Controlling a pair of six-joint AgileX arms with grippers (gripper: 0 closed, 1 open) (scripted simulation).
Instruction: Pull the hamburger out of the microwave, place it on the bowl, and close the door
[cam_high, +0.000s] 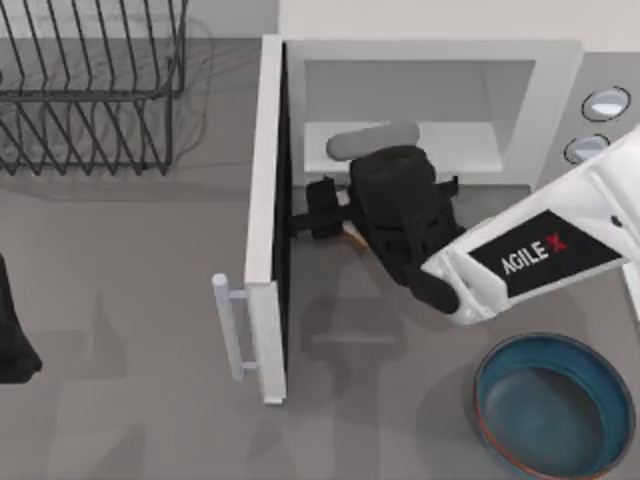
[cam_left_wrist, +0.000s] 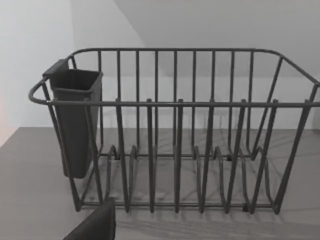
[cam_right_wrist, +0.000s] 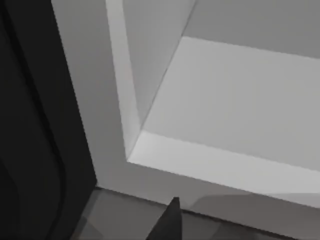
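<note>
Microwave (cam_high: 560, 60) door (cam_high: 268, 220) open, right claw (cam_high: 322, 212) beside it

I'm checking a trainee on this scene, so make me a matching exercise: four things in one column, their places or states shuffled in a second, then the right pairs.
Things:
1. bowl
2. door
3. dish rack
4. right hand

Places or states:
A. swung open, handle toward the table's front
B. far left corner of the table
C. just outside the microwave mouth, beside the door's dark inner face
D. front right of the table, nothing in it

Pairs: 1-D, 2-A, 3-B, 4-C
</note>
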